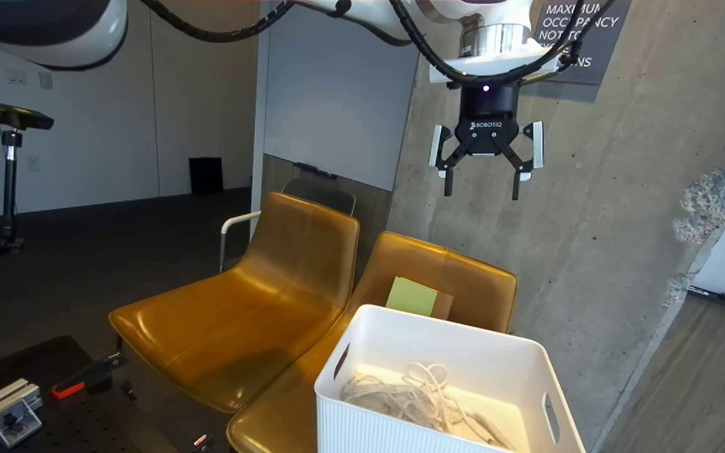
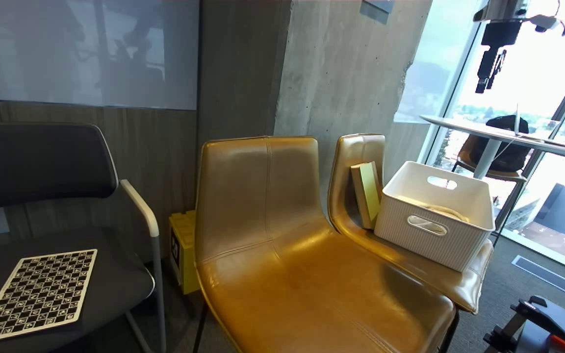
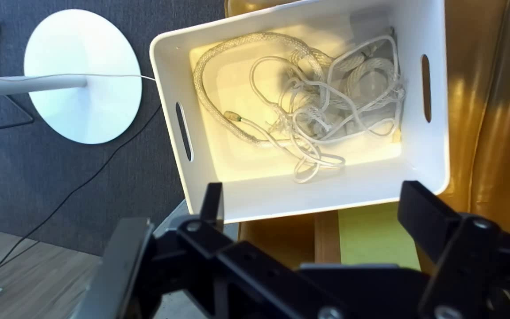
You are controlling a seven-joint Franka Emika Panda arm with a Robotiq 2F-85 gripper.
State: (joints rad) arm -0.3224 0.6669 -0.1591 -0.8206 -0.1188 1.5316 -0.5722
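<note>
- Cords [image 3: 310, 110]: tangled inside the white bin [image 3: 308, 195]; loops may snag together if lifted.
- White bin: on the chair [image 1: 463, 277]; a knock could shift it.
- Gripper [image 1: 481, 191]: spread wide, empty, above bin level; off-centre descent could strike the bin.

Well above the white bin [image 1: 369, 425], the end effector [image 1: 482, 187] is pointed downward, its two fingers [image 1: 516, 186] spread wide apart; higher above the bin, the wrist [image 1: 493, 39] is carried upright by the arm [image 1: 375, 12].
</note>
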